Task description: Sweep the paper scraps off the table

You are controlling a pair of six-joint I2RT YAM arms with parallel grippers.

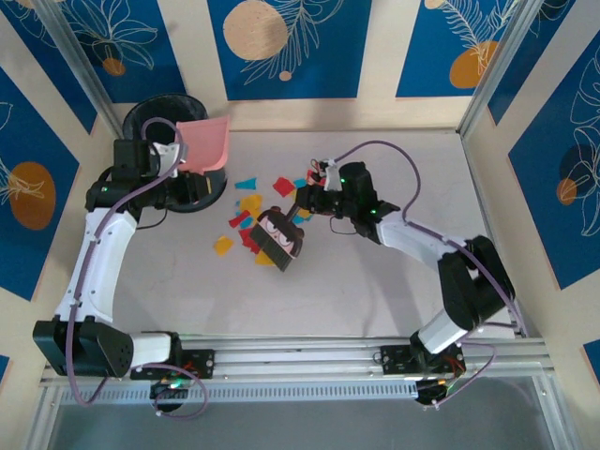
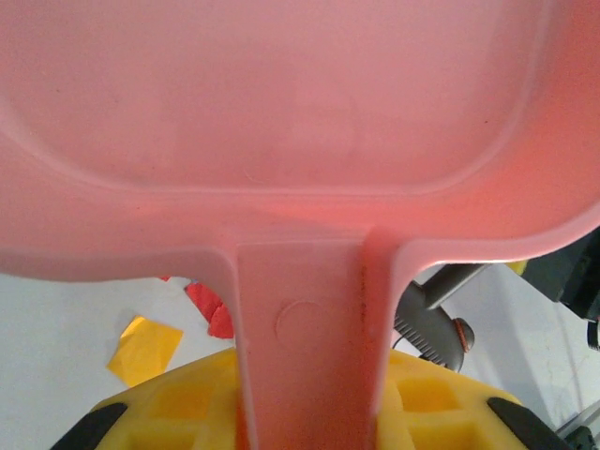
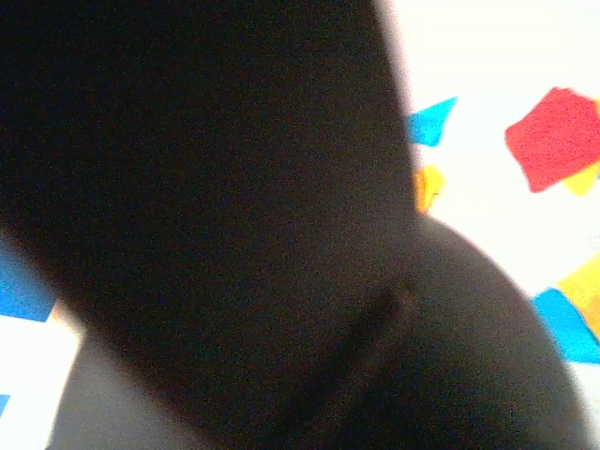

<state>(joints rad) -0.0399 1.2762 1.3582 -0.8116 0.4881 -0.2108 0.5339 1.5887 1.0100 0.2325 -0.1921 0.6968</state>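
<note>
Sweeping: right claw [image 1: 314, 199] clamps my brush [image 1: 279, 239] amid paper scraps [image 1: 249, 202]; left claw [image 2: 305, 401] grips the dustpan [image 1: 206, 141], which I'd bring alongside.

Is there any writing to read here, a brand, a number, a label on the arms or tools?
No text can be read anywhere.
On the pink dustpan: only a blank moulded circle on its handle.
On the dark brush: pale marks, too small to read.
On the paper scraps: plain colours, no print.
On the blue walls: leaf and circle patterns, no words.
</note>
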